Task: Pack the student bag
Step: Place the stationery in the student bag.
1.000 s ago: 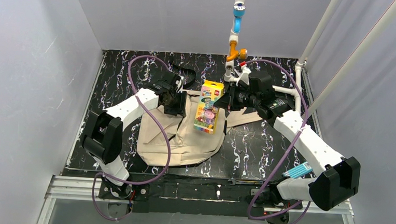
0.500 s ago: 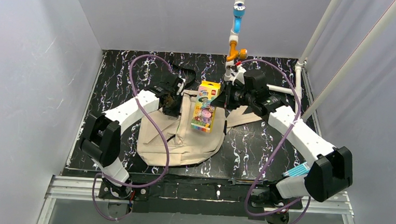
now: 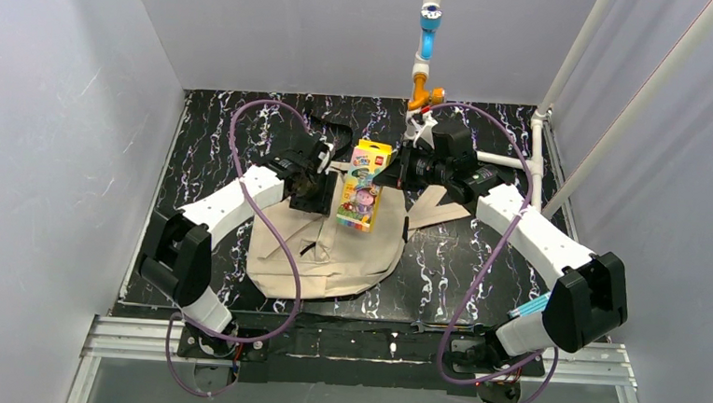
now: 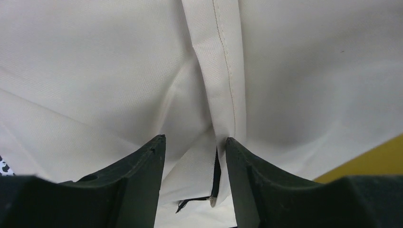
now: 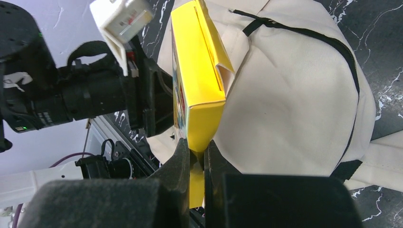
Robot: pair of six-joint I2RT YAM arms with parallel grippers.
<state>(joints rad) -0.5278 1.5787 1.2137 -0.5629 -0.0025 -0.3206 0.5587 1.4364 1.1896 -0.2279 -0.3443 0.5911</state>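
Observation:
The beige student bag [image 3: 322, 251] lies flat on the black marbled table in the top view. My left gripper [image 3: 311, 194] is at the bag's upper left edge; in the left wrist view [image 4: 195, 140] its jaws stand a little apart with nothing pinched between them. My right gripper [image 3: 394, 173] is shut on the end of a yellow colourful box [image 3: 361, 192] and holds it above the bag's top part. In the right wrist view the box [image 5: 199, 71] stands edge-on over the bag [image 5: 294, 95], between the jaws [image 5: 196, 147].
A white pipe stand with blue and orange fittings [image 3: 426, 38] rises at the back centre, just behind the right gripper. A black strap [image 3: 334, 130] lies behind the bag. A blue item [image 3: 538, 308] sits by the right arm's base. Grey walls close three sides.
My right gripper has carried the yellow box to the left and slightly away, closer to the left gripper. The left gripper has stayed at the bag's edge.

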